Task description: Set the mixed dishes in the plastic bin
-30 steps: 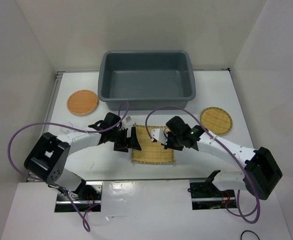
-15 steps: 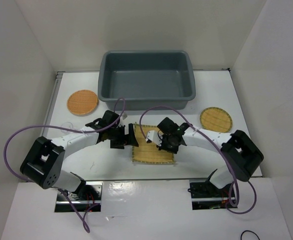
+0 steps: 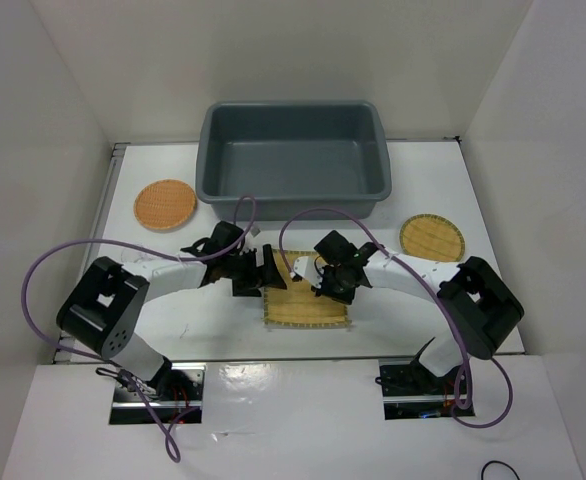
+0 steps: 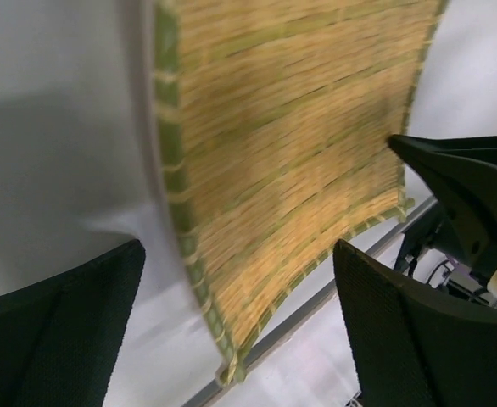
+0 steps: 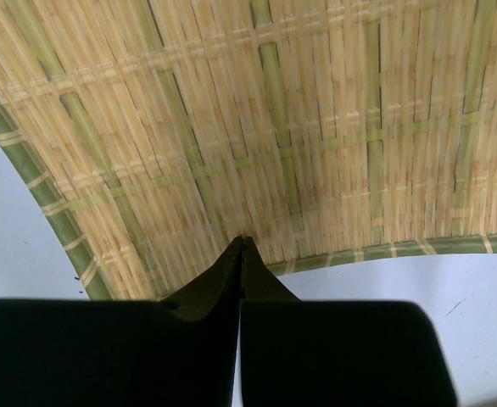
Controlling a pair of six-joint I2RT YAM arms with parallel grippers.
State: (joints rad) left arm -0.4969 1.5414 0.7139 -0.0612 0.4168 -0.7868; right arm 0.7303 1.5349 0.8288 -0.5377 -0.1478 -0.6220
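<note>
Top view: the plastic bin (image 3: 295, 203) sits at twelve o'clock on the desk (image 3: 428, 185). The bamboo mat (image 3: 308, 305) lies at six, with the left end effector (image 3: 265, 272) at its ten o'clock corner and the right end effector (image 3: 319, 280) above its far half.
Left wrist: the jaws stand wide, either side of the mat's edge.
Right wrist: the jaws are pressed together, holding nothing, tip by the mat's green border.

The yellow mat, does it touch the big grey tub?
Apart. The top view shows bare white table between the tub and the mat.
</note>
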